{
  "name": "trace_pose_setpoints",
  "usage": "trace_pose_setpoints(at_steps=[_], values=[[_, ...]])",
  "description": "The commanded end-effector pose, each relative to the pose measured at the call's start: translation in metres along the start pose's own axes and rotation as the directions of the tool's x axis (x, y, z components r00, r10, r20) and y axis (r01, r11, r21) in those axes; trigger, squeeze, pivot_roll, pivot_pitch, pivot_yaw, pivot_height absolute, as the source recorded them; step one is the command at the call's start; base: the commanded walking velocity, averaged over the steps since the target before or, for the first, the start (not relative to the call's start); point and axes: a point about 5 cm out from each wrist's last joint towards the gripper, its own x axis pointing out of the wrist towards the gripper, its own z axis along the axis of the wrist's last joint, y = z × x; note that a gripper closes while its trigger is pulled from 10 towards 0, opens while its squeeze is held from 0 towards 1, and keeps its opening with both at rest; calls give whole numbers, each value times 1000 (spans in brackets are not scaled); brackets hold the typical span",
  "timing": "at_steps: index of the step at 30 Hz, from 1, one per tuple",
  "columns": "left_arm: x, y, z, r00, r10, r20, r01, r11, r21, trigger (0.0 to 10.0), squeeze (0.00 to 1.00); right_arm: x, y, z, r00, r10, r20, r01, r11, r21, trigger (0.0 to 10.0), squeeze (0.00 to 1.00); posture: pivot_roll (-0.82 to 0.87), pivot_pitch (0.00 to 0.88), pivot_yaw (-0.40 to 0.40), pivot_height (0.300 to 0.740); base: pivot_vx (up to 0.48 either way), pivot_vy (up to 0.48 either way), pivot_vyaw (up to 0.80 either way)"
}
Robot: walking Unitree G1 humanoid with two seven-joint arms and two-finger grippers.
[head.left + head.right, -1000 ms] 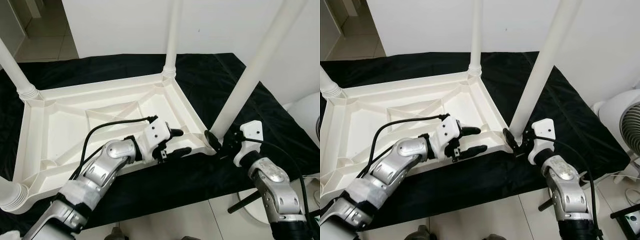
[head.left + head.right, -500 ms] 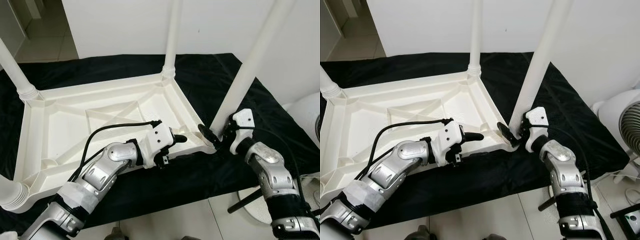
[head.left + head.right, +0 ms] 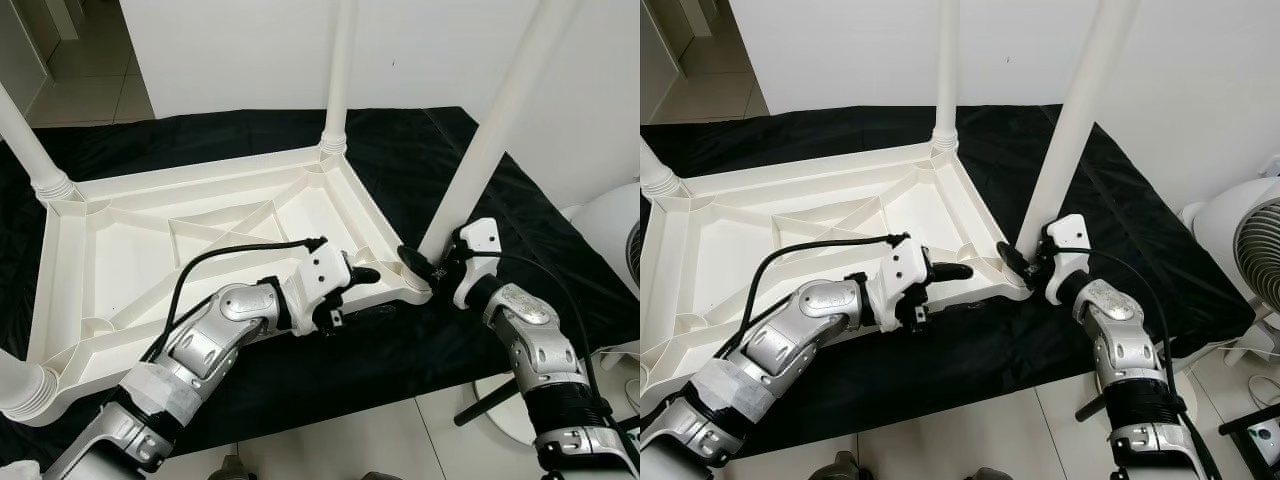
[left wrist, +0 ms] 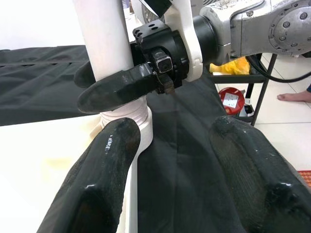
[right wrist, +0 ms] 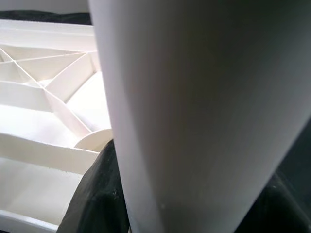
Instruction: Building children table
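Note:
The white plastic table top (image 3: pixel 150 250) lies upside down on a black cloth (image 3: pixel 420 150), its legs pointing up. At the near right corner stands a tilted white leg (image 3: pixel 490 150). My right gripper (image 3: pixel 432 262) is shut on that leg's base, one finger in front and one behind. In the right wrist view the leg (image 5: pixel 194 121) sits close between the dark fingers. My left gripper (image 3: pixel 366 294) is open and straddles the table's near rim just left of that corner. In the left wrist view, one of its fingers (image 4: pixel 107 170) is over the white plastic and the other over the cloth.
Two more legs stand at the far right corner (image 3: pixel 338 80) and the far left corner (image 3: pixel 25 140), and a leg base (image 3: pixel 20 390) sits at the near left. A white fan (image 3: pixel 1240 240) stands on the floor to the right. Pale tiles (image 3: pixel 350 440) lie before the cloth.
My right gripper has moved a little forward and left, with the near right leg's base still between its fingers. My left gripper has slid a little right along the near rim.

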Motion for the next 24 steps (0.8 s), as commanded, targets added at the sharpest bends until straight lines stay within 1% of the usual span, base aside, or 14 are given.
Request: trace_pose_setpoints(at_steps=[1,2,6,8,10,11,12,15,17,18,19,21,22,24], values=[[1,-6,3,990,-143,13,143,990,12,10000,0,-1,5,-15,997,-59,-50,63,994,93,10000,0,-4,0,-22,740,0,0,0],[1,-6,3,990,-143,13,143,990,12,10000,0,-1,5,-15,997,-59,-50,63,994,93,10000,0,-4,0,-22,740,0,0,0],[2,1,6,995,-85,53,85,996,3,10000,0,2,1,-12,974,-221,-46,225,962,152,10000,0,-10,0,-22,740,0,0,0],[2,1,6,995,-85,53,85,996,3,10000,0,2,1,-12,974,-221,-46,225,962,152,10000,0,-10,0,-22,740,0,0,0],[2,5,8,996,-61,66,60,998,8,10000,0,6,4,-7,943,-329,-48,332,918,219,10000,0,-10,0,-30,740,0,0,0],[2,6,9,996,-52,75,52,999,6,10000,0,8,9,-3,927,-372,-42,371,898,237,10000,0,-10,0,-31,740,0,0,0],[2,6,9,996,-52,75,52,999,6,10000,0,8,9,-3,927,-372,-42,371,898,237,10000,0,-10,0,-31,740,0,0,0],[3,7,10,996,-44,84,43,999,5,10000,0,10,16,0,912,-409,-38,405,881,244,10000,0,-10,0,-32,740,0,0,0],[3,7,10,996,-44,84,43,999,5,10000,0,10,16,0,912,-409,-38,405,881,244,10000,0,-10,0,-32,740,0,0,0],[3,6,10,995,-43,85,43,999,3,10000,0,10,20,0,895,-444,-43,441,866,234,10000,0,-10,0,-39,740,0,0,0],[3,6,10,995,-43,85,43,999,3,10000,0,10,20,0,895,-444,-43,441,866,234,10000,0,-10,0,-39,740,0,0,0],[3,5,8,996,-41,84,42,999,-3,10000,0,12,39,-6,823,-561,-88,563,789,244,10000,0,-8,0,-48,740,0,0,0],[3,4,8,996,-39,84,39,999,-4,10000,0,17,54,-8,806,-582,-106,587,765,265,10000,0,-8,0,-50,740,0,0,0],[3,4,8,996,-39,84,39,999,-4,10000,0,17,54,-8,806,-582,-106,587,765,265,10000,0,-8,0,-50,740,0,0,0]])
